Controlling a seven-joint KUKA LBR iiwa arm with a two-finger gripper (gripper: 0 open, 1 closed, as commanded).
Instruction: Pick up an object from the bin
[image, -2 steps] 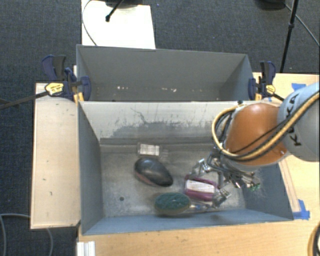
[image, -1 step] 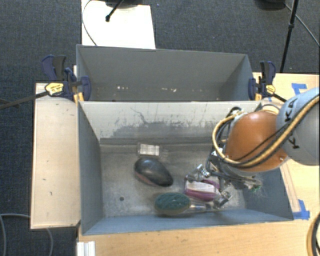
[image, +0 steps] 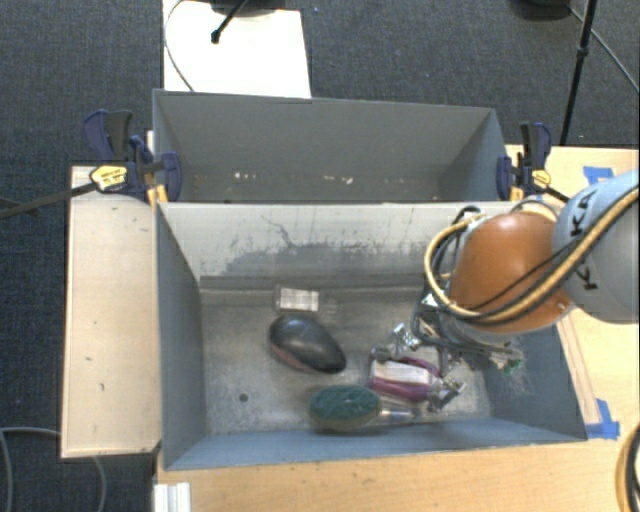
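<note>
My gripper (image: 415, 362) is low at the bin's right side, under the orange dome, its metal fingers reaching down to a pink and white packaged item (image: 402, 378) near the front wall. Whether the fingers close on it I cannot make out. Just left of that lies a dark green oval scrubber-like thing (image: 345, 405) against the front wall. A dark grey, rounded, mouse-shaped object (image: 306, 343) rests on the floor toward the middle. A small clear, whitish block (image: 298, 299) sits behind it near the back slope.
The arm enters from the right with yellow and black cables looped over its dome. The bin's left half of the floor is bare metal.
</note>
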